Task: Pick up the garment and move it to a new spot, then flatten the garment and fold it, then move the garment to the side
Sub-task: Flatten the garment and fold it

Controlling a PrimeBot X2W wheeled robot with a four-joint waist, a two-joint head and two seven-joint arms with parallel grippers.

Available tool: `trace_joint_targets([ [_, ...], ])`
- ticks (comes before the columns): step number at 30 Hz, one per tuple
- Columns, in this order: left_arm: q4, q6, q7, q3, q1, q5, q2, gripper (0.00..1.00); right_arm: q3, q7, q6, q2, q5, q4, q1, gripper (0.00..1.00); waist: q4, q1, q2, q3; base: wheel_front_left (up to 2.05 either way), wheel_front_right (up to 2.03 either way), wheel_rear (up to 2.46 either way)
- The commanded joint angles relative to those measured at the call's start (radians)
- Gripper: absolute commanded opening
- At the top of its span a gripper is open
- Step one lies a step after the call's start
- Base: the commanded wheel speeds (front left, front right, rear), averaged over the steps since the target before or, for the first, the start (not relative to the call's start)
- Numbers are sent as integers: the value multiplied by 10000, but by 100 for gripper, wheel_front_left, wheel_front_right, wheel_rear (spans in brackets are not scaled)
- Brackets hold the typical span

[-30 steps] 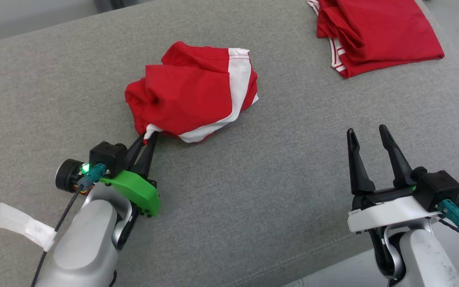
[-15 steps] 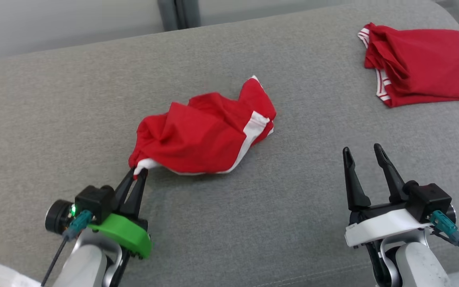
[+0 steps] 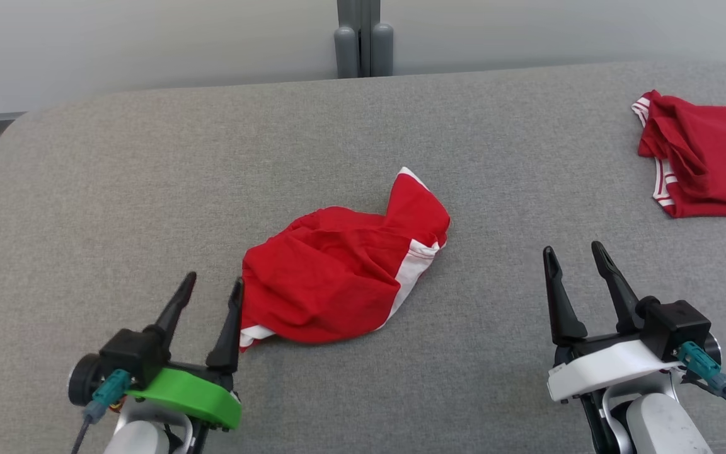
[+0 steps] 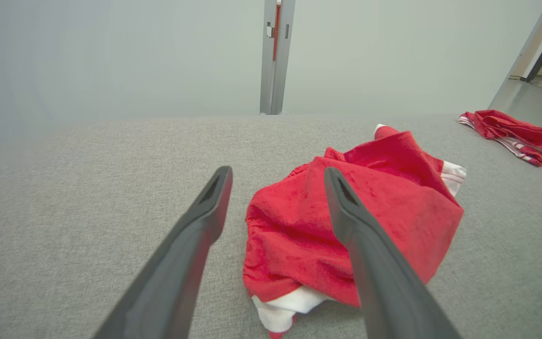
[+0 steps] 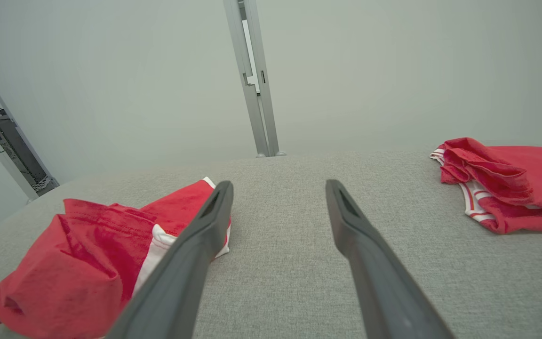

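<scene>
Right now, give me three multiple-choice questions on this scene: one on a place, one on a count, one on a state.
1. Where is the crumpled garment?
A. beside the left gripper, on its right
B. at the far left edge
C. hanging off the front

2. How many red garments lie on the cushion?
A. one
B. two
C. three

3. The left gripper is:
A. shut on the garment
B. open, holding nothing
C. shut, empty

Answers:
1 A: its edge lies by the gripper's right finger.
2 B: a second garment lies far right.
3 B: its fingers stand apart with nothing between them.
</scene>
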Motion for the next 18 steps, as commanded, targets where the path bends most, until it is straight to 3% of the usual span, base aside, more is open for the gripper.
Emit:
trace_joint_targets([
  [1, -235, 31, 3, 235, 10, 90, -21, 100, -9, -26, -17, -21, -36, 31, 100, 100, 125, 0, -1, -151, 0, 0, 0],
  [10, -1436, 217, 3, 2160, 584, 307, -240, 100, 28, -26, -17, -21, 61, 30, 198, 100, 95, 0, -1, -344, 0, 0, 0],
  [18, -1370, 180, 3, 3181, 1369, 623, -523, 100, -97, -26, -17, -21, -43, 112, 430, 100, 250, 0, -1, -440, 0, 0, 0],
])
